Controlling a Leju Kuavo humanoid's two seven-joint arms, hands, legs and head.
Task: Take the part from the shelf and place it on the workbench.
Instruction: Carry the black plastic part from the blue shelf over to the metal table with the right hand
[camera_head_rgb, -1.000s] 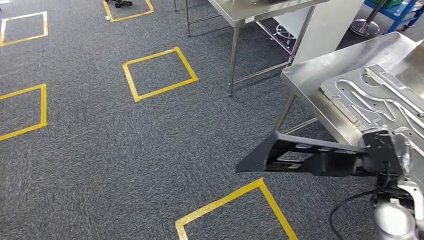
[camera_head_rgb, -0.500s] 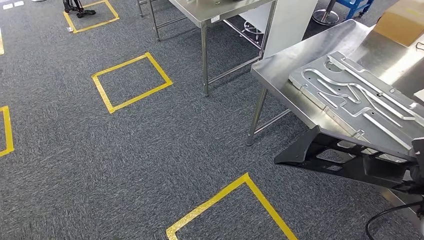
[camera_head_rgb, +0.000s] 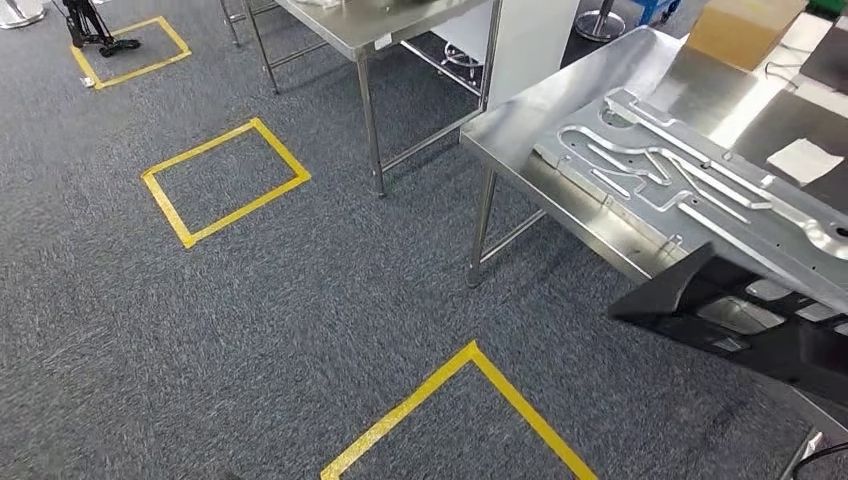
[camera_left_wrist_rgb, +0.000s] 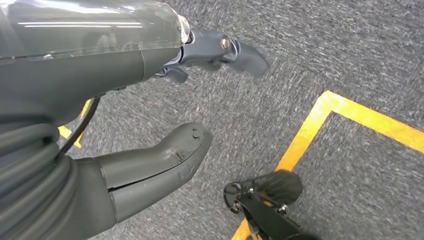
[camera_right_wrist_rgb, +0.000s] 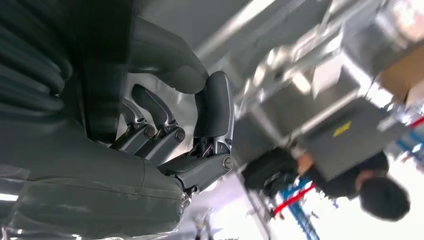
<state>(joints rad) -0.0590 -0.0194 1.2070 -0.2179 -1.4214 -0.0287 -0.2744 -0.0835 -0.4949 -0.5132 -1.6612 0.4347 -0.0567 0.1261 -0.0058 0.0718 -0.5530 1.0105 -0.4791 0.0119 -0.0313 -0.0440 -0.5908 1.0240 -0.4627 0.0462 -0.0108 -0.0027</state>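
Steel gleams on the workbench (camera_head_rgb: 560, 95) at the right of the head view, its near-left corner standing on a thin leg (camera_head_rgb: 481, 228) over grey carpet (camera_head_rgb: 300, 330). On its top lies a machined metal plate (camera_head_rgb: 690, 195) with winding grooves, set at a slant, its long near edge running close along the bench's near edge. Farther back on the bench sit a cardboard box (camera_head_rgb: 742, 30) and a white sheet (camera_head_rgb: 804, 160).

Low at the right, the black part (camera_head_rgb: 735, 315) juts leftward as a tapered frame with open cut-outs; its pointed tip hangs just off the bench's near edge, over the carpet, and its far side overlaps that edge. In the right wrist view the right hand (camera_right_wrist_rgb: 170, 135) has its dark fingers (camera_right_wrist_rgb: 212, 112) curled inward, pressed around a dark piece that seems to be the part.

The left hand (camera_left_wrist_rgb: 200, 95) hangs over the carpet in its wrist view, holding nothing, the thumb (camera_left_wrist_rgb: 160, 165) well apart from the fingers (camera_left_wrist_rgb: 240, 52).

Open carpet spreads wide to the left of the bench, marked with yellow tape squares (camera_head_rgb: 225, 180), one corner (camera_head_rgb: 470, 350) near the part's tip. A second steel table (camera_head_rgb: 380, 25) stands farther off. A person (camera_right_wrist_rgb: 370, 190) appears blurred in the right wrist view.
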